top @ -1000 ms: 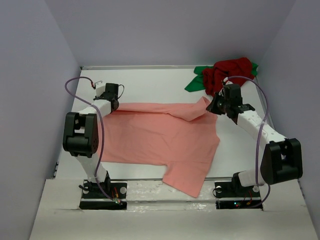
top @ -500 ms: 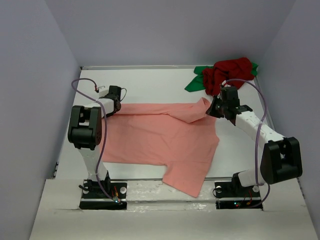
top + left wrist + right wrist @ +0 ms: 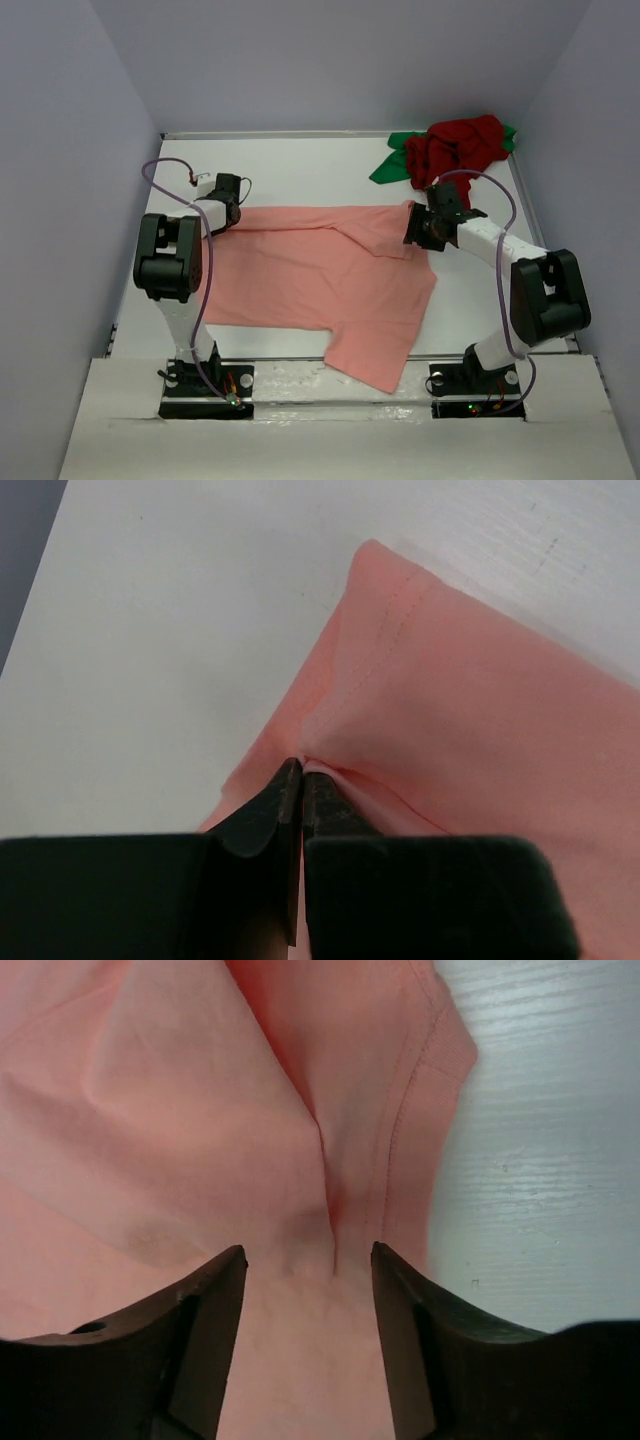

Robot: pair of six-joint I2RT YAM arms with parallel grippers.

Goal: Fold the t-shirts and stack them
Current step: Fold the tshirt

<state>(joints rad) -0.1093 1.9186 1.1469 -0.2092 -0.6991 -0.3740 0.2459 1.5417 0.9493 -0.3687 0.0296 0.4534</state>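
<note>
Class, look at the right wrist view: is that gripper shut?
No: the right gripper stands open, its jaws apart over the salmon-pink shirt.

You have a plain salmon-pink t-shirt [image 3: 320, 280] with no print. Its stitched hems match the cloth, and in the right wrist view its creases shade to a deeper coral. The dark red t-shirt [image 3: 455, 145] is a solid crimson, and the bright green t-shirt [image 3: 392, 165] is a flat, unpatterned green. Your table [image 3: 300, 170] is white, with a faint pale grain showing up close. The left claw [image 3: 301, 770] and the right claw [image 3: 308, 1255] are both matte black. Your left arm [image 3: 185, 325] and right arm [image 3: 490, 238] are white with black joints, and their cables [image 3: 146, 178] are pale purple. The walls [image 3: 330, 60] are a pale lilac-grey.
</note>
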